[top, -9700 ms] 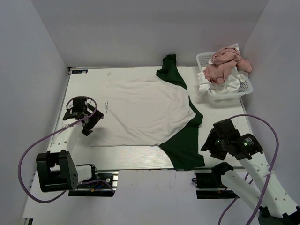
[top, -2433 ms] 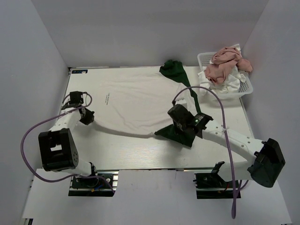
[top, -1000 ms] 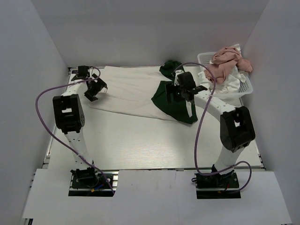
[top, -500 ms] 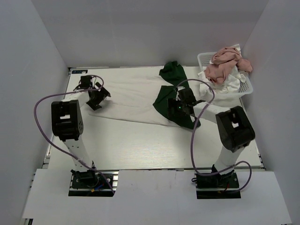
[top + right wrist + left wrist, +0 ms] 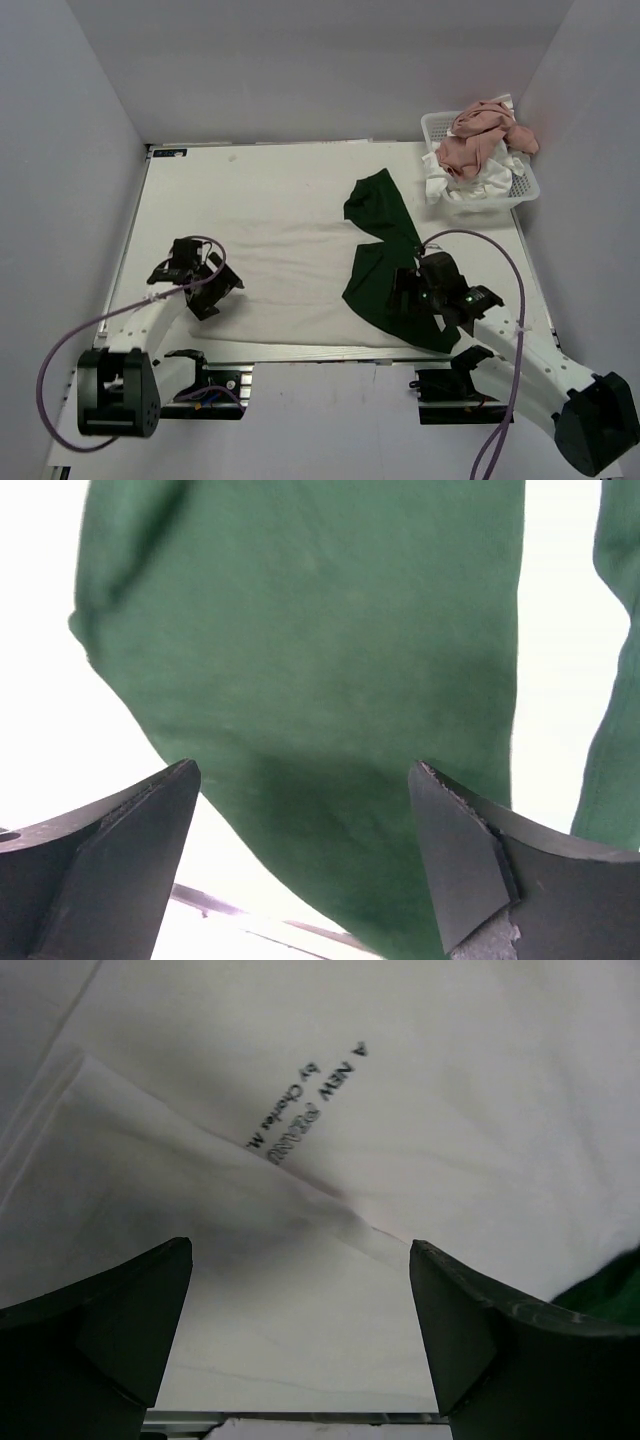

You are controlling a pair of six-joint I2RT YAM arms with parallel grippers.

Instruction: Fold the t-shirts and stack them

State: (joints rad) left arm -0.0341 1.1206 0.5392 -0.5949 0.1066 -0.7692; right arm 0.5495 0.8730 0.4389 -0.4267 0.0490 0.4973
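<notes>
Left claw (image 5: 215, 293) spread wide just above the t-shirt (image 5: 290, 280) white part, right claw (image 5: 400, 295) also spread, green sleeve (image 5: 372, 270) right under it.

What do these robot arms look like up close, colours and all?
The left arm and right arm are slim white tubes joined by chunky black blocks. A purple cable loops loosely along each. The left gripper and right gripper are black, each with two dark, wedge-shaped fingers.
</notes>
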